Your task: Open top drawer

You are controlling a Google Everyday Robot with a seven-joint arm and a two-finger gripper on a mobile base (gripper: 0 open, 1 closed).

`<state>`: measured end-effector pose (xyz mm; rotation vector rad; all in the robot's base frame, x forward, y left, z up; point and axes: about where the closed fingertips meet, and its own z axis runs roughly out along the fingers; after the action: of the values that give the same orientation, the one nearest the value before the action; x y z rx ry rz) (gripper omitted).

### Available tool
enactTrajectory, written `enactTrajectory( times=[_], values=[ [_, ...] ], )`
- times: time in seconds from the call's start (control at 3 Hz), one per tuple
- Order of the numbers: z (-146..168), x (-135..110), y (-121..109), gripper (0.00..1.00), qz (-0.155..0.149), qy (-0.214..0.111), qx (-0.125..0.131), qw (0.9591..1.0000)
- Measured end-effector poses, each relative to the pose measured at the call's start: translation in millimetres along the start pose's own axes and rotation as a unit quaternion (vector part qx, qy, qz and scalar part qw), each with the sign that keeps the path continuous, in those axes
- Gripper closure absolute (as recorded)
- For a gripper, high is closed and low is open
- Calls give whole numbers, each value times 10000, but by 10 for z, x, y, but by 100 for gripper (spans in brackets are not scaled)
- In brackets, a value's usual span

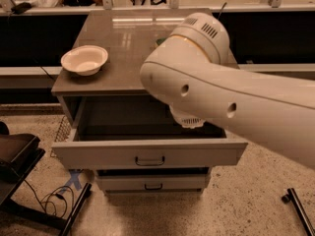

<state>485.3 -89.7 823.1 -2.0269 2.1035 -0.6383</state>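
Camera view | 1 top drawer (147, 154) pulled out | 1 lower drawer (152, 183) shut | 1 bowl (84, 59) | tool partly behind arm (236, 102), state unseen

My own white arm (221, 97) hung across the right side of the pulled-out top drawer (147, 154) and partly hid the gripper from me, so free room showed only over its left half, below the bowl (84, 59) on the cabinet top (123, 43).

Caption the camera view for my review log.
Top drawer stands open, bowl on cabinet top, robot arm crossing frame, gripper partly out of view.
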Motion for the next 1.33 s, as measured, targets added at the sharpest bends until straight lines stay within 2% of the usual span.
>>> enactTrajectory(
  times=[0.33,0.67,1.0,1.33],
  values=[
    [392,281,-427,100,61,-330,28,9994],
    [390,281,-425,100,63,-329,29,9994],
    [653,218,-459,100,104,-523,-189,9984],
    [1011,167,-467,100,203,-823,-446,9954]
  ],
)
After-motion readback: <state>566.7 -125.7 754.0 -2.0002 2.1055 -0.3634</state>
